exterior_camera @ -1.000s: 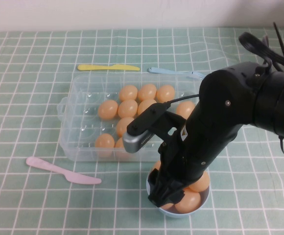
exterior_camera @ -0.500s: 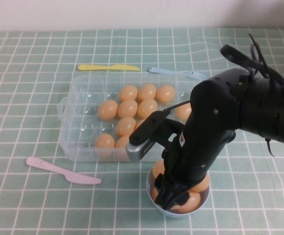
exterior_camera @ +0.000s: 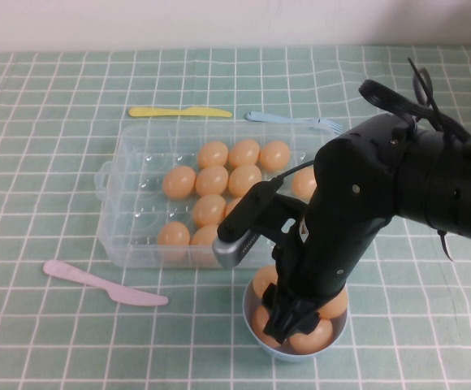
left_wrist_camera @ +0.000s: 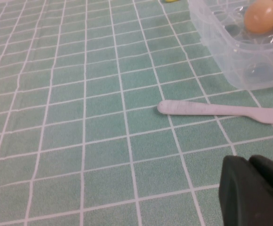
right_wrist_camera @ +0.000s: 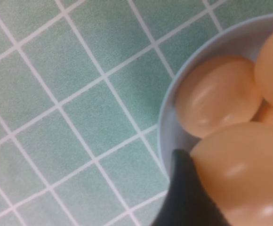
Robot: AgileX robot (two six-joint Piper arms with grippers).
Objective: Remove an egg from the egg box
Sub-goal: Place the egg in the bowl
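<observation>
Green-and-white checked cloth covers the table. Inside a light-blue bowl at the near edge, the right gripper points down among several eggs; its fingers are part open, one dark finger lying against the egg in the right wrist view, though whether the egg is gripped cannot be told. Another egg sits just beside it in the bowl. Behind the bowl stands the egg box, a clear plastic tray with about ten orange-tan eggs across its middle and right, and bare dimples on its left. Left of the bowl, a pink plastic knife lies near the box's front wall. Beyond the box lie a yellow knife and a pale blue fork. Low over the cloth near the pink knife, the left gripper shows only as a dark edge; its fingers are shut.
</observation>
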